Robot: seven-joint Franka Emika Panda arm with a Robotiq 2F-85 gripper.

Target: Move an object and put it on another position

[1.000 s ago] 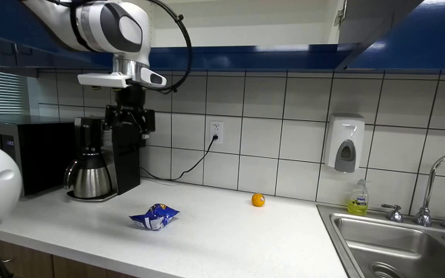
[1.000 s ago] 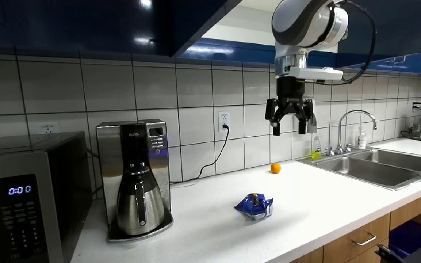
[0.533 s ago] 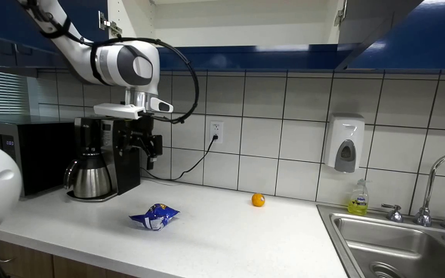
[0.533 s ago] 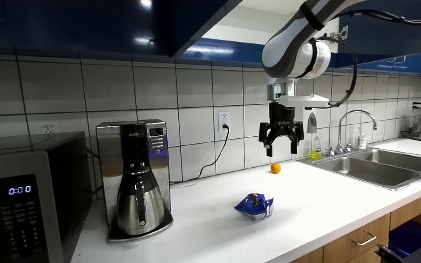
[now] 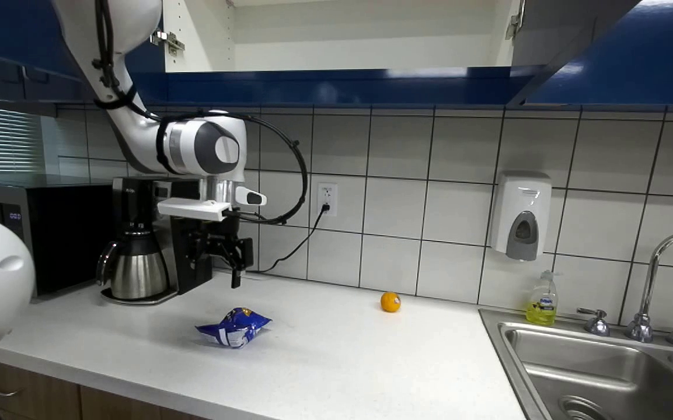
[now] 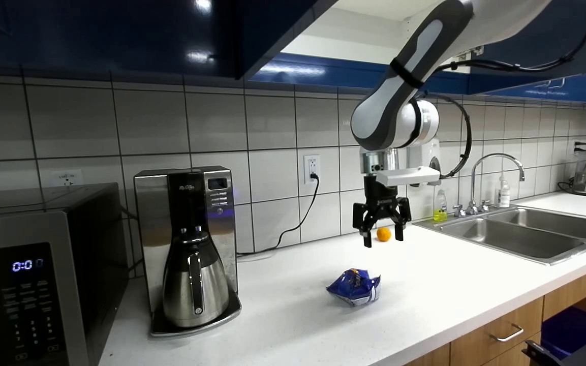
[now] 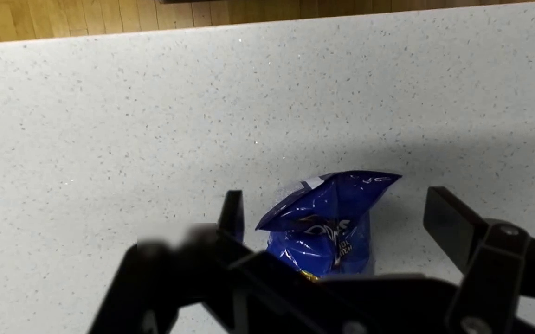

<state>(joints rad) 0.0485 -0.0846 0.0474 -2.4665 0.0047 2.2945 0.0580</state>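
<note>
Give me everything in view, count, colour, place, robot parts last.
Counter: 1, white, along wall
Snack bag: 1, blue, on counter
Orange: 1, orange, near wall
Microwave: 1, black, on counter
Coffee maker: 1, silver-black, beside microwave
Carafe: 1, silver, in coffee maker
Outlets: at least 2, white, on wall
Soap dispenser: 1, white, on wall
Sink: 1, silver, in counter
Faucet: 1, silver, at sink
Soap bottle: 1, yellow, at sink
Pump bottle: 1, white, behind sink
Cabinets: several, blue, above counter
Blinds: 1, grey, beyond microwave
Drawers: several, brown, below counter
Container: 1, purple, below counter
Robot arm: 1, white, over counter
End effector: 1, black, open, over counter
</note>
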